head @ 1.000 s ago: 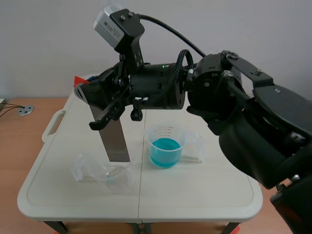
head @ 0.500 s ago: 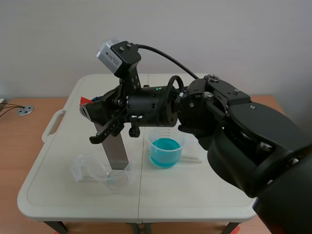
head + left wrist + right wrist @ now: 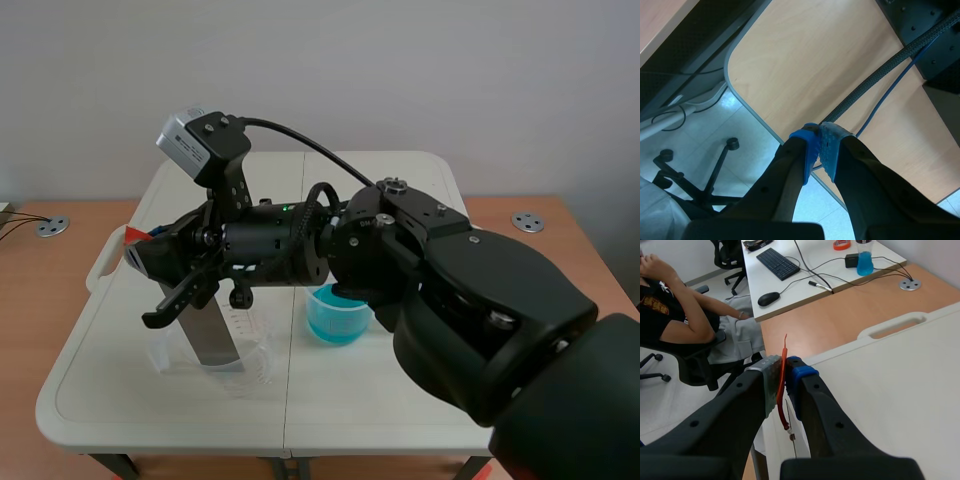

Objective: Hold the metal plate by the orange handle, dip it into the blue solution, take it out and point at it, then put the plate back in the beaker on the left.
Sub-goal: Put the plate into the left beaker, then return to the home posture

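There is one metal plate [image 3: 212, 338], one orange handle [image 3: 137, 248] and two beakers on the pale surface [image 3: 330, 405]: a clear one [image 3: 256, 366] at the left and one holding blue solution [image 3: 335, 318] near the middle. The two stand near each other but apart.

Only the right arm [image 3: 450, 290] shows in the scene view, reaching across from the right past the blue beaker. The right jaws are pinched on the orange handle [image 3: 784, 371], which sits edge-on between the two pads in the right wrist view.

The plate hangs from that handle with its long axis close to upright (slightly tilted, the lower end leaning toward the blue beaker). Its handle end points up and its free end down. The lower end sits inside the outline of the clear left beaker; whether it touches the beaker's bottom I cannot tell.

The left jaws are pressed together on nothing, pad against pad, in the left wrist view. They hang over a wooden desk edge [image 3: 805, 75] and the floor [image 3: 700, 150], away from the work.
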Tool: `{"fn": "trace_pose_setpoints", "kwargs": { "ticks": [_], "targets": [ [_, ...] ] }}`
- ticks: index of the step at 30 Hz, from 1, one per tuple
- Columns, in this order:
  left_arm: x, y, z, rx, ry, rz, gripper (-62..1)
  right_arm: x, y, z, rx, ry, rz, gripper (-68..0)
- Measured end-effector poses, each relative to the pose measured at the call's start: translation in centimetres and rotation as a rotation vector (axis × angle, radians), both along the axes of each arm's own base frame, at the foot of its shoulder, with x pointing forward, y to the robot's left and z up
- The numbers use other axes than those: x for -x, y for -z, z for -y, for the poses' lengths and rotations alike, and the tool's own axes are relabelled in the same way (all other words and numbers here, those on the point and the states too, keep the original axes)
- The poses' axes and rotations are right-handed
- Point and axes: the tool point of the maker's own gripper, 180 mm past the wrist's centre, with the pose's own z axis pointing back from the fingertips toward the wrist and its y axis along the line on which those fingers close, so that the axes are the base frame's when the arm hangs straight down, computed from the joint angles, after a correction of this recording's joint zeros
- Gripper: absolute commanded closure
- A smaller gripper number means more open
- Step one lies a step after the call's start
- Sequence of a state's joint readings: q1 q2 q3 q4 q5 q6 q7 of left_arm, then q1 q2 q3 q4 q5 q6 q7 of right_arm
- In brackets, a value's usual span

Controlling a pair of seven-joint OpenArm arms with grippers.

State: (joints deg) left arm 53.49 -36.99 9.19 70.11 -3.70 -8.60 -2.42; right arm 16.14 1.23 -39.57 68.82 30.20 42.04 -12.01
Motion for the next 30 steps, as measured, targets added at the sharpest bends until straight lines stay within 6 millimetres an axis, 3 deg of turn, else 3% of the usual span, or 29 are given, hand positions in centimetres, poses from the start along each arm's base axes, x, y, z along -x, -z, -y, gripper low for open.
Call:
{"fn": "trace_pose_setpoints", "kwargs": {
  "ticks": [4, 11, 20, 24, 27, 30],
  "targets": [
    [0.0, 0.0, 0.0, 0.000, 0.000, 0.000, -3.0, -0.2, -0.1, 0.0, -0.024, 0.010, -0.004, -1.3],
    [0.0, 0.0, 0.0, 0.000, 0.000, 0.000, -3.0, -0.3, 2.5, 0.6, 0.004, 0.031, -0.071, -1.3],
    [0.0, 0.0, 0.0, 0.000, 0.000, 0.000, -3.0, -0.3, 2.6, 0.7, 0.003, 0.033, -0.079, -6.4],
    [0.0, 0.0, 0.0, 0.000, 0.000, 0.000, -3.6, -0.4, 2.6, 0.7, 0.002, 0.038, -0.078, -16.0],
    [-0.1, 0.0, -0.1, -0.007, -0.002, 0.005, -16.2, -0.9, 2.4, 1.1, -0.004, 0.055, -0.077, -26.3],
    [-0.4, 0.0, -0.7, -0.038, -0.012, 0.024, -47.0, -1.6, 2.0, 1.6, -0.026, 0.081, -0.071, -34.4]
  ]
}}
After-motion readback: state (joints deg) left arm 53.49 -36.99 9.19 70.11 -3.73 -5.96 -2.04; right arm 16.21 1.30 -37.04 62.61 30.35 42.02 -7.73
